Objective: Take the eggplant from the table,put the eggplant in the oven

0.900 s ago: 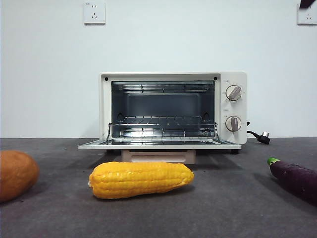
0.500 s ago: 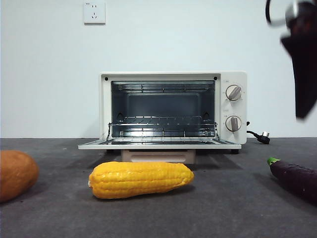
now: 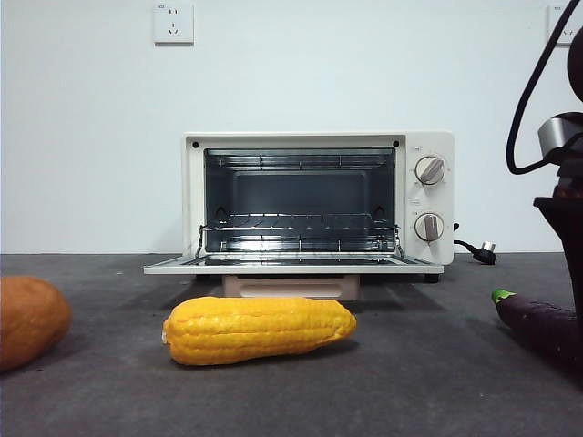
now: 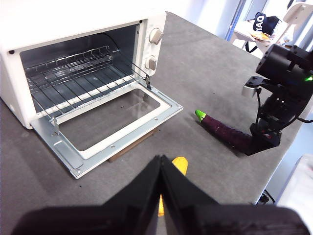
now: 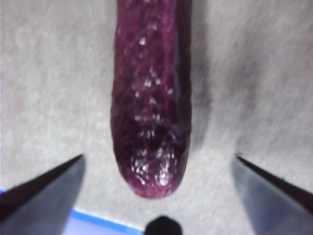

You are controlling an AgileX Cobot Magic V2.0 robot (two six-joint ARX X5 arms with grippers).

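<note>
Dark grey matte counter [image 3: 410,391]. Resting directly on it: cream oven [image 3: 428,196] at the back, centre; corn cob [image 3: 260,330] just in front; orange-brown vegetable [image 3: 32,320] at one edge; eggplant [image 3: 537,326] at the opposite edge.

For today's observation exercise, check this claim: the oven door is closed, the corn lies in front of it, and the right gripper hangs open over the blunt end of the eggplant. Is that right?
Not quite. The oven door is open, folded down flat with the wire rack showing, as the front view shows. The rest holds: the corn lies in front of it, and the right gripper hangs open over the blunt end of the eggplant.
</note>
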